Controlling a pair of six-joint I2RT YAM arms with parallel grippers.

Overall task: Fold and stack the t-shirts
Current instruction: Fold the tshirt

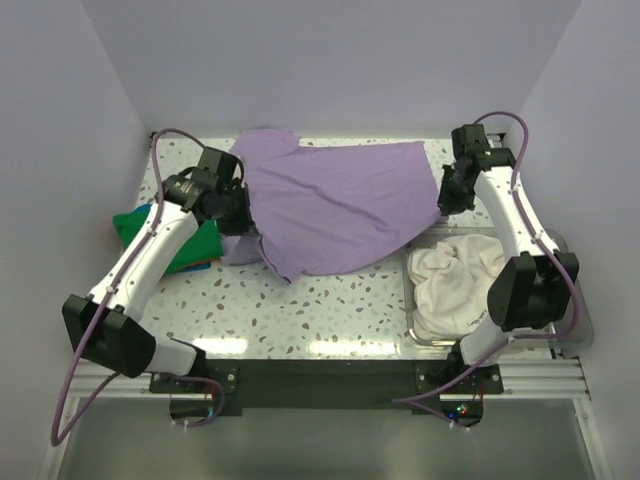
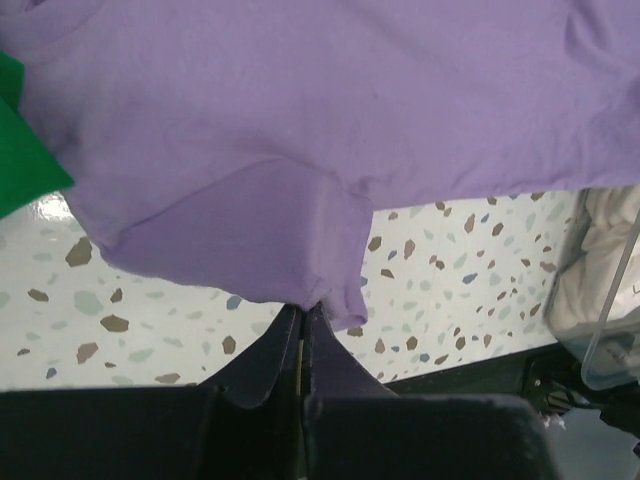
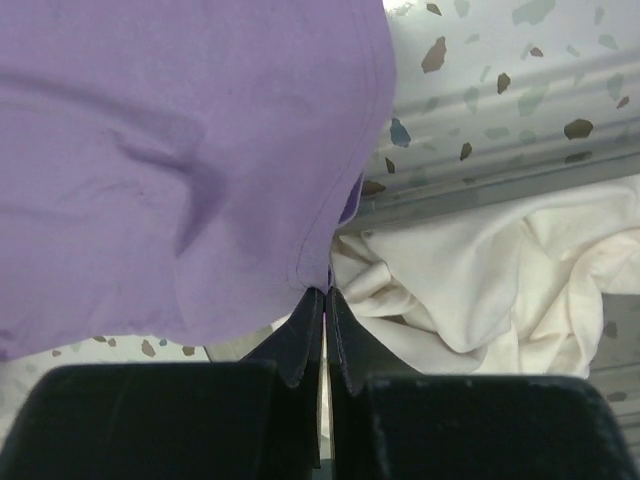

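The lavender t-shirt (image 1: 335,205) is stretched across the back of the table between both arms. My left gripper (image 1: 237,222) is shut on its left edge, at a sleeve (image 2: 250,240), with the jaws pinched together (image 2: 302,308). My right gripper (image 1: 447,196) is shut on the shirt's right hem (image 3: 230,180), fingertips closed on the cloth (image 3: 325,292). The cream white t-shirt (image 1: 455,280) lies crumpled in the clear bin; it also shows in the right wrist view (image 3: 480,280). The green t-shirt (image 1: 150,235) lies folded at the left, under my left arm, and shows in the left wrist view (image 2: 20,150).
The clear plastic bin (image 1: 575,335) stands at the front right, its corner in the left wrist view (image 2: 610,350). White walls close in the back and sides. The speckled tabletop (image 1: 310,310) runs to the front rail.
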